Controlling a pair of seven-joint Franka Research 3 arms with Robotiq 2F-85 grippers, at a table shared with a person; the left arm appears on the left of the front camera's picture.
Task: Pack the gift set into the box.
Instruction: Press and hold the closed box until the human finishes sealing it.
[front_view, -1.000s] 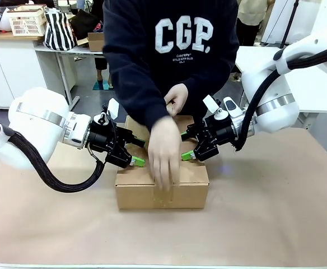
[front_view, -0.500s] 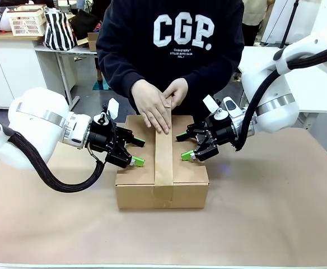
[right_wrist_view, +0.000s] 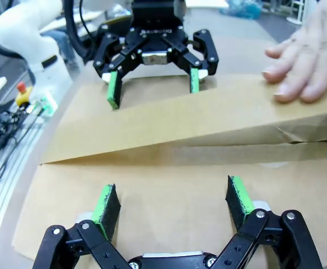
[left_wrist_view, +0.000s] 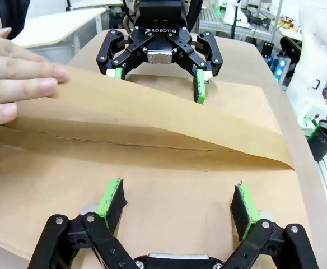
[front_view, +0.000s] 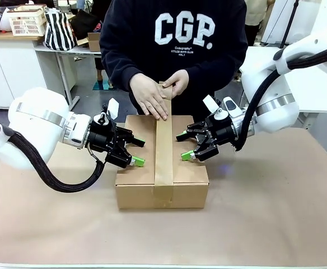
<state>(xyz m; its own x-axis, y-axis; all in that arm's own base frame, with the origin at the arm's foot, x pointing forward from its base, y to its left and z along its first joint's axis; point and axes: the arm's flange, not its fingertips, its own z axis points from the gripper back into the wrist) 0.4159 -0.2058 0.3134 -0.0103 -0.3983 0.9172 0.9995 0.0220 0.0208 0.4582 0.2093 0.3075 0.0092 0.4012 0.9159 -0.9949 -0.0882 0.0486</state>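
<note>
The box (front_view: 138, 188) sits closed at the table's middle, a brown paper tape strip (front_view: 163, 151) running over its top seam. The gift set is hidden. A person's hands (front_view: 150, 98) press the strip's far end, which still arches off the lid (left_wrist_view: 152, 120). My left gripper (front_view: 138, 151) is open, pads on or just above the left flap (left_wrist_view: 169, 185). Facing it, my right gripper (front_view: 182, 147) is open over the right flap (right_wrist_view: 169, 196). The left wrist view shows the right gripper (left_wrist_view: 158, 84) across the strip; the right wrist view shows the left gripper (right_wrist_view: 152, 84).
Brown paper covers the table (front_view: 275, 213), with free room in front of the box and to both sides. The person stands close against the far edge. Shelves, a basket (front_view: 26, 19) and a striped bag (front_view: 59, 31) are far behind on the left.
The person's hand has slid along the tape from the box's near edge to its far edge and now rests there beside the other hand. Both grippers have stayed almost still.
</note>
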